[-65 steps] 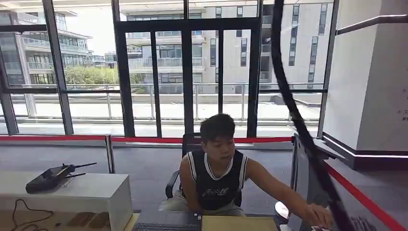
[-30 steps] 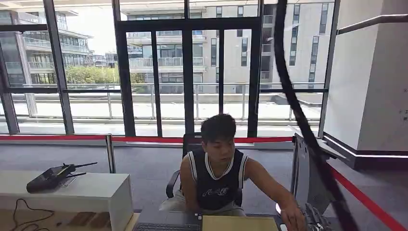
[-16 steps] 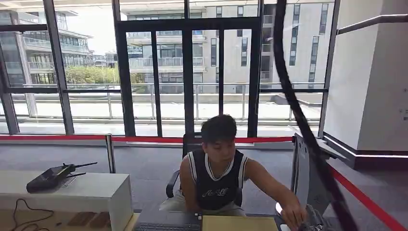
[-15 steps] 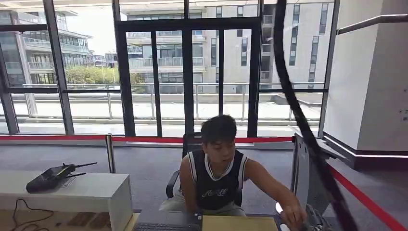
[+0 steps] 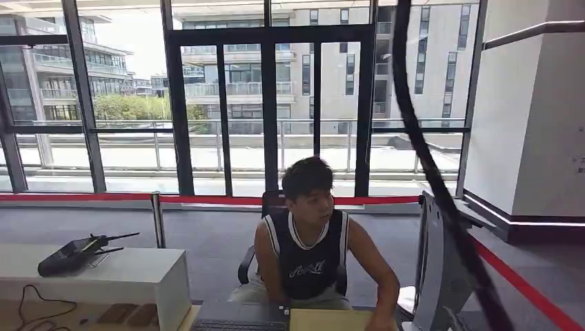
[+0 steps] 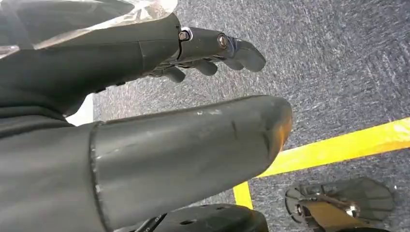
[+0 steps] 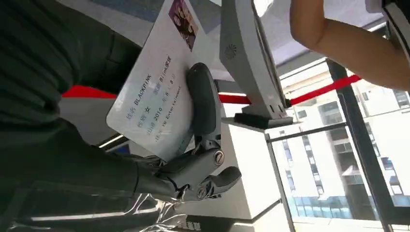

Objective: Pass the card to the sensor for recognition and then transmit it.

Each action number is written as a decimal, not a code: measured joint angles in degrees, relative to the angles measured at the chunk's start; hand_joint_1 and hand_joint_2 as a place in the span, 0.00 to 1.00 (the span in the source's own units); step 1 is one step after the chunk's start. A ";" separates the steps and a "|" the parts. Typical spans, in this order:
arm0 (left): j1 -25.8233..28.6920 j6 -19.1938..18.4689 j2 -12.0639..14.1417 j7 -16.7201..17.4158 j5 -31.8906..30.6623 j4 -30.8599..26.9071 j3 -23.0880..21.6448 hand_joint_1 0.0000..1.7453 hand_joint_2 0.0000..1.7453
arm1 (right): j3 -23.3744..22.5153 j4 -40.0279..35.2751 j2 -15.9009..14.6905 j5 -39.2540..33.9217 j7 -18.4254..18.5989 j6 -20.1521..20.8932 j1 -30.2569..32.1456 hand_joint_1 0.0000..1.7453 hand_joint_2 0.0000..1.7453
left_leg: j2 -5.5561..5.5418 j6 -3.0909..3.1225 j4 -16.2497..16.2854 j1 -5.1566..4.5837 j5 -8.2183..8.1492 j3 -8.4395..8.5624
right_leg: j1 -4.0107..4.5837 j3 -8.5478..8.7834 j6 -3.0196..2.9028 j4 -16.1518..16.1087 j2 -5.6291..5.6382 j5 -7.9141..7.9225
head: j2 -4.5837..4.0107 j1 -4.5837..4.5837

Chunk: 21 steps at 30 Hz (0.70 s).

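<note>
Person seated behind desk, sensor right

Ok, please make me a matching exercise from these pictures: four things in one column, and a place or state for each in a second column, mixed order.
Things:
1. card
2. left hand
3. person
4. black device

Places or states:
A. lies on the white counter
B. sits behind the desk
C. held by the right hand
D. empty, over grey carpet

Pairs: 1-C, 2-D, 3-B, 4-A

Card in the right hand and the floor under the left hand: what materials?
Card: looks like glossy white plastic, stiff and flat, with printed text and a photo. Floor: grey short-pile carpet by its woven texture, with a smooth yellow line, probably tape or paint.
</note>
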 joint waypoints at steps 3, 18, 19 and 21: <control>0.00 0.09 0.04 0.09 0.48 0.00 -0.13 0.00 0.00 | 0.00 0.28 -0.07 -0.39 -0.02 1.01 1.08 1.00 1.00 | 0.00 0.00 0.00 0.00 0.00 0.00 | 0.00 -0.01 0.00 0.00 0.00 0.00 | 0.00 -0.02; -0.03 1.07 0.02 1.07 1.68 0.00 -0.39 0.00 0.00 | 0.42 8.15 1.33 -2.10 -3.50 2.01 3.00 1.00 1.00 | -0.01 0.00 0.00 0.00 0.00 -0.04 | 0.00 -0.02 0.00 0.00 0.00 0.00 | 0.00 0.00; -0.03 1.05 0.02 0.99 1.66 0.00 -0.39 0.00 0.00 | 0.53 8.64 1.55 -2.03 -3.56 1.95 3.15 1.00 1.00 | -0.01 0.00 0.00 0.00 0.00 -0.04 | 0.00 -0.03 0.00 0.00 0.00 0.00 | 0.00 0.00; -0.04 1.05 0.02 0.85 1.64 0.00 -0.42 0.00 0.00 | 0.66 9.77 2.01 -2.01 -3.70 1.84 3.26 1.00 1.00 | 0.00 0.00 0.00 0.00 0.00 -0.04 | 0.00 -0.04 0.00 0.00 0.00 0.00 | 0.00 0.00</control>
